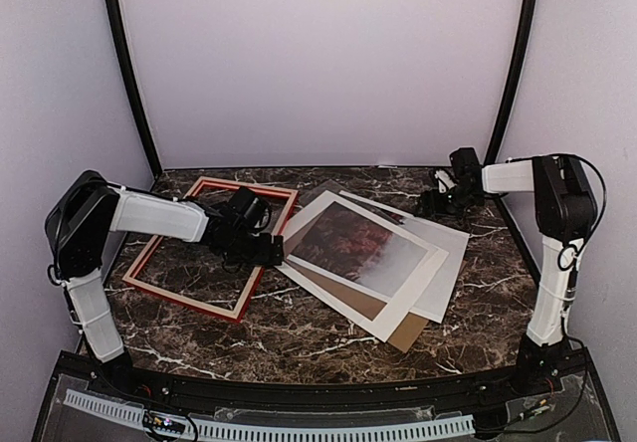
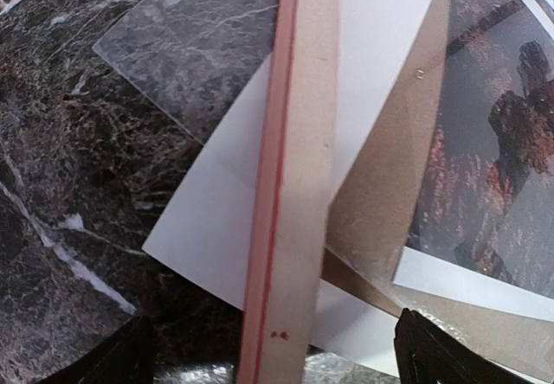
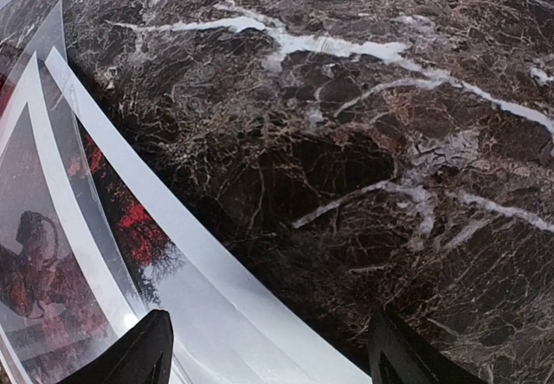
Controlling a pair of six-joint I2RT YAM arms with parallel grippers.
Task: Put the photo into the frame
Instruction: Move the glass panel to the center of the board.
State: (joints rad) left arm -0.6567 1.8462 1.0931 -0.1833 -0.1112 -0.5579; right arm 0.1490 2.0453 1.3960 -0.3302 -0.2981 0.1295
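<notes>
The left hand [image 2: 277, 354], over the frame [image 2: 294, 185] rail, and the right hand [image 3: 268, 349] are held wide open, empty. The photo [image 1: 363, 243] is judged light and floppy; an edge should be taken.

This is a robotics lab booth, not a home; plain pale lilac walls [image 1: 328, 64] close in three sides; black poles [image 1: 127, 74] arch up the back corners; a left arm [image 1: 154, 213] and a right arm [image 1: 552, 263] stand bolted along a marble-patterned table [image 1: 299, 332]; a slotted white cable duct [image 1: 299, 429] runs across the front.
</notes>
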